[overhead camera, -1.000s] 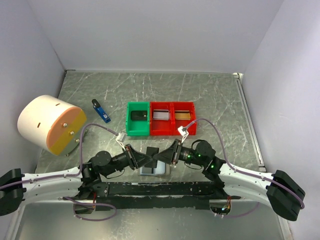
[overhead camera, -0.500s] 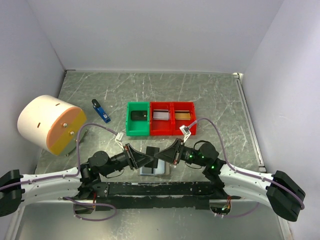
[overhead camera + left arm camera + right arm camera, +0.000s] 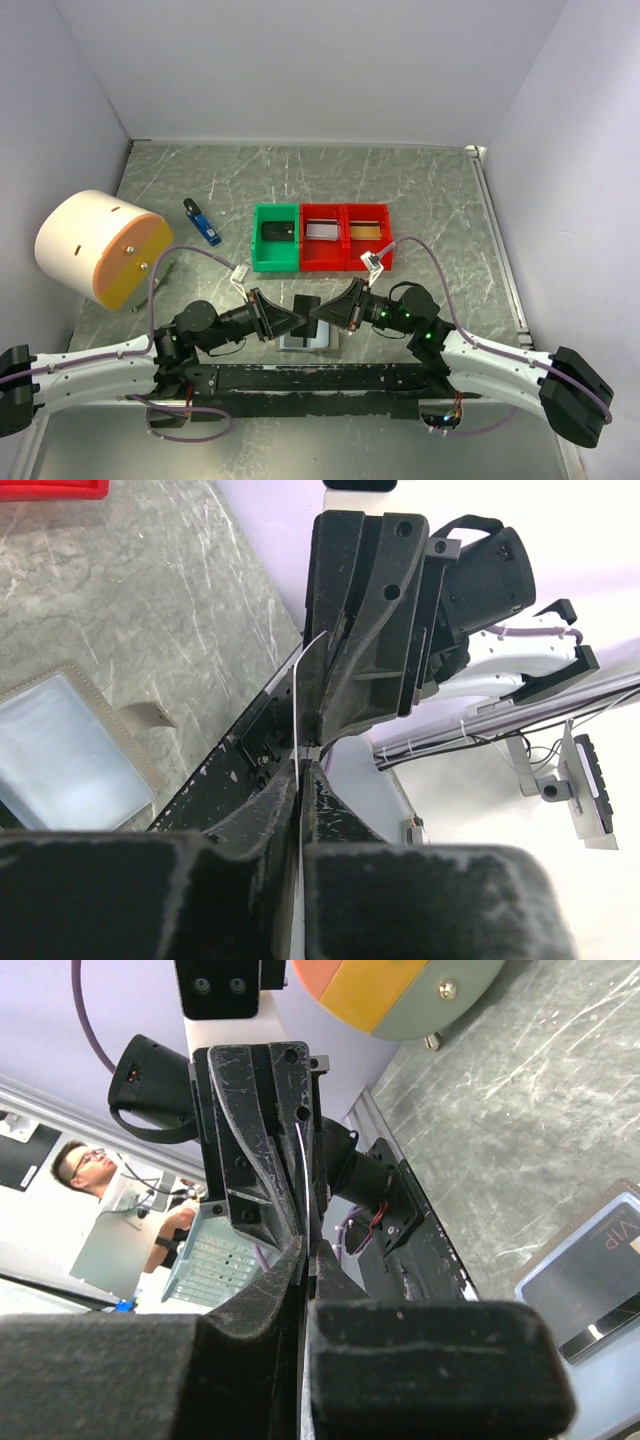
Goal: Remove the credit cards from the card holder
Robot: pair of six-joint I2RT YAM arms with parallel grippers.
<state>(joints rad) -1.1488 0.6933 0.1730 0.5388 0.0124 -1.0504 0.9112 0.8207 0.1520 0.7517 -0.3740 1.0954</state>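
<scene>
Seen from above, the left gripper [image 3: 301, 318] and the right gripper [image 3: 318, 313] meet tip to tip over the card holder [image 3: 305, 342]. It lies open at the table's [image 3: 430, 200] near edge, midway between the arms and nearer than the green tray [image 3: 276, 264]. The wrist views show what the two share: a thin card [image 3: 299, 690], edge-on. The right gripper is clenched on it. The left gripper's fingers sit close on either side, but I cannot tell whether they press. Only the right wrist view shows a dark card [image 3: 590, 1270] lettered VIP in the holder.

Evenly bright, soft shadows; wrist foregrounds blurred, probably defocused.
</scene>
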